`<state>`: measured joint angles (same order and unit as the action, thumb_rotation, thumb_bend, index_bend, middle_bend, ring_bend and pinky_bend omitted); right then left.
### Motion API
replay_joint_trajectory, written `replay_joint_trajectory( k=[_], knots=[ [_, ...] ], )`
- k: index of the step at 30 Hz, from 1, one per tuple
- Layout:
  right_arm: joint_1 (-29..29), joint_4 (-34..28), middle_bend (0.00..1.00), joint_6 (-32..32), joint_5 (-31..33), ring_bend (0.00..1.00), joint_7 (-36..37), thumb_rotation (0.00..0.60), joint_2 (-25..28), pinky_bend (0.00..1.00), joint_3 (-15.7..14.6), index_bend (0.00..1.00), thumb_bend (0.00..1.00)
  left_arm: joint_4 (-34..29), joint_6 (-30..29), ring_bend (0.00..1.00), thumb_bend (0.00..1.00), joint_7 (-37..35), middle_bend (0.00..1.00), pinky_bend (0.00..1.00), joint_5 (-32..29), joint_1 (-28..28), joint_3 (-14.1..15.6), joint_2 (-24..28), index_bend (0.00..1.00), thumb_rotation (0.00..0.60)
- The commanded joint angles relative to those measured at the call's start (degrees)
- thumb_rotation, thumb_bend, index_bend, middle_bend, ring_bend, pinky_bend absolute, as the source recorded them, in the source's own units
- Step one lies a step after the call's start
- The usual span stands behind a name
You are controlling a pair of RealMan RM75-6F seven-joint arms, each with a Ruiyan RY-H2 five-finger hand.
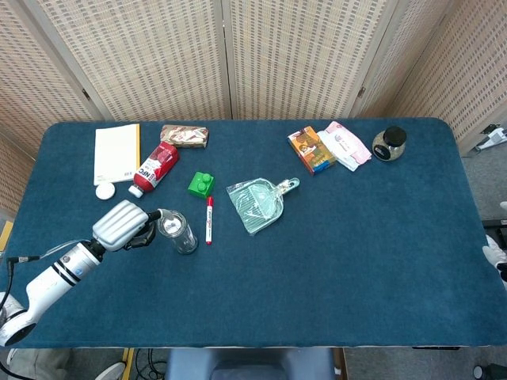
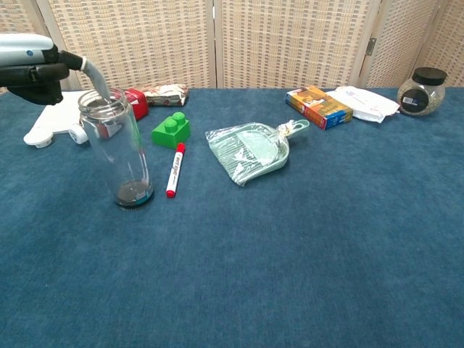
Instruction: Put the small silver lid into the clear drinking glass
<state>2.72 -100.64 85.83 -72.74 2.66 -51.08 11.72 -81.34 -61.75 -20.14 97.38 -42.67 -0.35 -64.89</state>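
Note:
The clear drinking glass (image 2: 116, 148) stands upright on the blue table, left of a red marker; from above its mouth (image 1: 171, 225) shows pale. A dark round shape lies at its bottom (image 2: 134, 193); I cannot tell whether that is the small silver lid. My left hand (image 2: 32, 65) hangs at the glass's upper left with dark fingers curled in and one pale finger (image 2: 94, 78) reaching down to the rim. From above, the left hand (image 1: 123, 226) sits right beside the glass. Whether anything is inside the curled fingers is hidden. Only a white sliver of my right hand (image 1: 497, 257) shows at the far right edge.
A red marker (image 1: 209, 219), a green brick (image 1: 201, 184) and a bagged green dustpan (image 1: 257, 204) lie right of the glass. Behind it are a red bottle (image 1: 156, 167), a white cap (image 1: 104, 190), a notebook (image 1: 116, 152) and a snack bar (image 1: 184, 135). Boxes and a jar (image 1: 390, 143) sit far right.

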Motion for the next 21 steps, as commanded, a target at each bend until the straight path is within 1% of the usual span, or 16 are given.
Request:
replay_joint_trajectory(
  k=[1, 21],
  knots=[
    [0.1, -0.1, 0.26, 0.0, 0.3, 0.23, 0.1, 0.600, 0.2, 0.33, 0.2, 0.26, 0.16, -0.1, 0.2, 1.00, 0.74, 0.2, 1.00, 1.00, -0.2, -0.1, 0.1, 0.0, 0.31, 0.000],
    [-0.3, -0.4, 0.26, 0.0, 0.9, 0.23, 1.4, 0.600, 0.9, 0.33, 0.4, 0.26, 0.16, -0.5, 0.5, 1.00, 0.74, 1.9, 1.00, 1.00, -0.4, -0.1, 0.6, 0.2, 0.33, 0.000]
  ],
)
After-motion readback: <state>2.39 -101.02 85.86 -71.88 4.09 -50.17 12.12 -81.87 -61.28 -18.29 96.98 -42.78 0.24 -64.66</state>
